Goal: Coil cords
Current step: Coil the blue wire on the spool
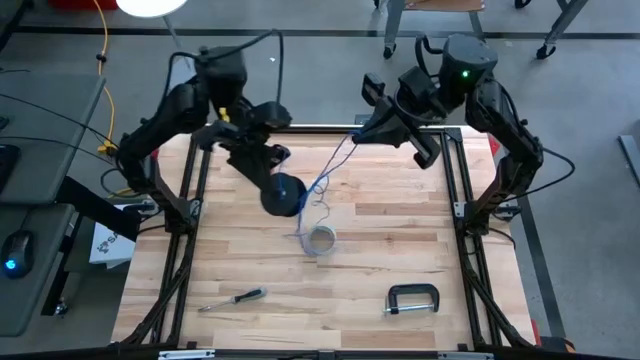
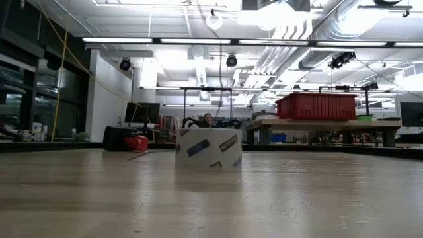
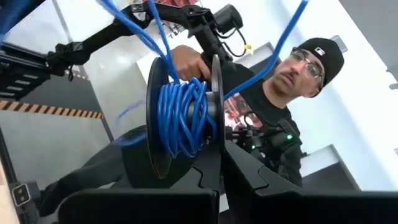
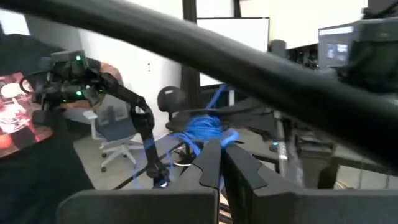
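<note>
The left hand (image 1: 268, 160) is raised over the far left part of the wooden bench (image 1: 400, 250), its fingers closed on a dark spool (image 1: 284, 194) that it holds above the boards. In the left wrist view the spool (image 3: 180, 118) stands on edge between its two black flanges, with the blue cord (image 3: 183, 118) wound round its core in loose, uneven turns; three runs of the cord lead off the spool and out of that picture.

From above, the blue cord (image 1: 335, 165) runs taut from the spool up and to the right, to the right hand (image 1: 362, 135), which is lifted over the far middle edge of the bench. Its fingers are closed on the cord; in the right wrist view a tangled bunch of blue cord (image 4: 205, 130) sits just beyond the closed fingertips.

Below the spool, near the middle of the bench, stands a small white roll (image 1: 321, 240); a further strand of blue cord hangs down beside it and a pale grey cord (image 1: 318, 210) curls just above it. Whether they touch the roll I cannot tell.

A screwdriver (image 1: 232, 298) lies near the front left and a black C-clamp (image 1: 412, 298) near the front right, both well apart from the cords. A person (image 3: 292, 99) in a dark cap shows beyond the bench
</note>
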You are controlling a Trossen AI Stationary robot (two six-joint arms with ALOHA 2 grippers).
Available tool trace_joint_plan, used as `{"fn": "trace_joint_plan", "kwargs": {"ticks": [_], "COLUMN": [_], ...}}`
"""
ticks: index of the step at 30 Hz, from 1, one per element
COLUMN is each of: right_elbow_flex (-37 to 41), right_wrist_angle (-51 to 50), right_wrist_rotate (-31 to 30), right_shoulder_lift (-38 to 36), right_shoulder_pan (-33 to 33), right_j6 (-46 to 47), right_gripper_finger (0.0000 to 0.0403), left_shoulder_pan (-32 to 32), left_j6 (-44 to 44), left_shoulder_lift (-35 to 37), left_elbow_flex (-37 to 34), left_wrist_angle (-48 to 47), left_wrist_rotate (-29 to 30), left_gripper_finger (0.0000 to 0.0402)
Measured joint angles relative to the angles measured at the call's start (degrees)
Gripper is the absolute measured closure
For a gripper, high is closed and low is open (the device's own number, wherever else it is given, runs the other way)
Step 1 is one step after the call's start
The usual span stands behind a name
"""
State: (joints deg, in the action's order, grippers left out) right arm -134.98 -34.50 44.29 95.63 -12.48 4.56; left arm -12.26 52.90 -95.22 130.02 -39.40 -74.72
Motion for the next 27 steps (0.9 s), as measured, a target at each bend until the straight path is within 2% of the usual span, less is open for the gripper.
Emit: {"fn": "trace_joint_plan", "kwargs": {"ticks": [5, 10, 17, 20, 27], "right_elbow_flex": [0.0, 0.0, -0.04, -0.04, 0.04], "right_wrist_angle": [0.7, 8.99, 17.73, 22.29, 31.45], "right_wrist_rotate": [4.9, 5.8, 5.01, 3.11, 3.41], "right_shoulder_lift": [-0.04, 0.05, 4.58, 7.26, 13.41], "right_shoulder_pan": [-3.81, -6.7, -6.06, -5.83, -3.81], "right_j6": [3.4, 8.16, 9.11, 11.07, 18.53], "right_gripper_finger": [0.0403, 0.0403, 0.0403, 0.0403, 0.0403], "left_shoulder_pan": [0.66, 0.93, 1.5, 1.52, 1.85], "left_j6": [-0.03, -0.03, 0.1, 0.45, -0.05], "left_shoulder_lift": [1.17, 1.66, 1.13, 0.27, -0.57], "left_elbow_flex": [-0.04, -0.02, -0.02, -0.02, -0.04], "left_wrist_angle": [-0.21, 1.99, 3.63, 7.53, 18.91], "left_wrist_rotate": [0.78, 1.16, 0.26, 0.09, 0.07], "left_gripper_finger": [0.04, 0.04, 0.04, 0.04, 0.04]}}
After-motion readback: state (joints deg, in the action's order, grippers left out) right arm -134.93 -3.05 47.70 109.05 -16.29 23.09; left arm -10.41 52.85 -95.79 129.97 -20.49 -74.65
